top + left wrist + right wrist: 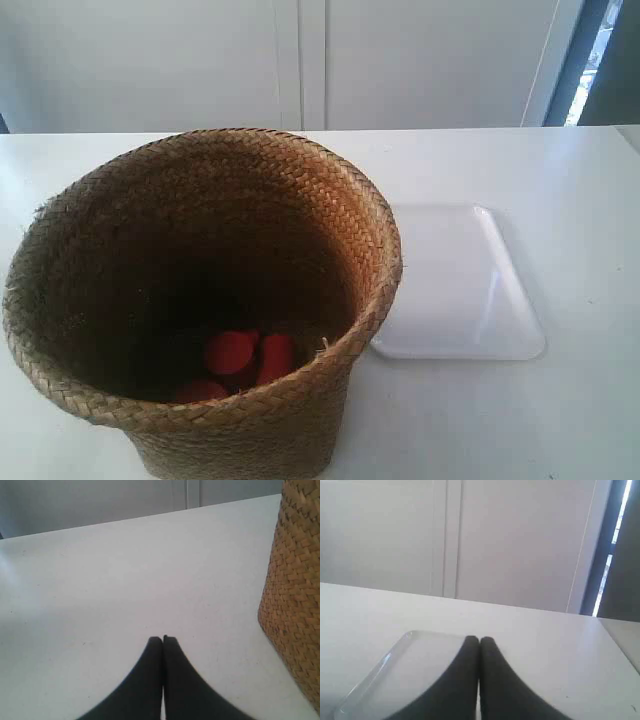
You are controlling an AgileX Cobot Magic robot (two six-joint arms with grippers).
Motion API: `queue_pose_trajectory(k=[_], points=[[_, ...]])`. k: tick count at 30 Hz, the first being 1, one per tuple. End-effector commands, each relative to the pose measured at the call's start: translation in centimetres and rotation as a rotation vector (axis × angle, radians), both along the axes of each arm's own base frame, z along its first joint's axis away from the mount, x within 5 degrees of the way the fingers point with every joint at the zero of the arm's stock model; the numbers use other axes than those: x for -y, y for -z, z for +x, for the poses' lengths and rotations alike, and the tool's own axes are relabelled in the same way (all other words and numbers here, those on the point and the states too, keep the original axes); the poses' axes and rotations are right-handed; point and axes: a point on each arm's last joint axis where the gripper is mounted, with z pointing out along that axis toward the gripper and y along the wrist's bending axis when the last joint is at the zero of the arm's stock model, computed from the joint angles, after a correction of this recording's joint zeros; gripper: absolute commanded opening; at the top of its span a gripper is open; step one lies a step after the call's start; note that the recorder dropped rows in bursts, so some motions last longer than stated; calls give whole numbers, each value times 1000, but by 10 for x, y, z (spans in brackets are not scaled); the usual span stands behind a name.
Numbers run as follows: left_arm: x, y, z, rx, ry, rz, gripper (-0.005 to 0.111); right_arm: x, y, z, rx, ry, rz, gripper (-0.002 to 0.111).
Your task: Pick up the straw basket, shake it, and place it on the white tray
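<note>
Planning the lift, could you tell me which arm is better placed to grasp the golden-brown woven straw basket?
Left, likely: its shut jaws sit beside the straw basket, while the right's face only the glossy white rectangular tray.

The golden woven straw basket (300, 210) stands upright, beside the flat white tray (470, 290).
</note>
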Motion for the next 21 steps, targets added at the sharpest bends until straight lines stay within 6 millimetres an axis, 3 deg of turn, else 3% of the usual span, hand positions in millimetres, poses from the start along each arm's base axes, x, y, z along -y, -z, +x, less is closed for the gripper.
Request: queue_pose_trajectory(k=[1,6,9,13,15,16,17,21], points=[[0,1,0,5,-5,-3,0,0,0,0,18,-2,-32,0],[-2,-4,1,61,-32,-39,0,0,-6,-1,88,2,-16,0],[1,-7,1,61,-87,-511,0,1,-18,-3,220,-7,109,0],[-2,-14,2,134,-121,-632,0,1,-25,-5,301,-7,110,0],[-3,-16,2,146,-142,-844,0,2,-30,-7,360,-14,148,0],[-2,-17,2,133,-157,-1046,0,2,-35,-9,413,-41,262,0],[-2,-17,2,130,-162,-1111,0,3,-37,-10,436,-62,357,0],[-5,-21,2,190,-179,-1151,0,5,-38,-11,444,-158,772,0]])
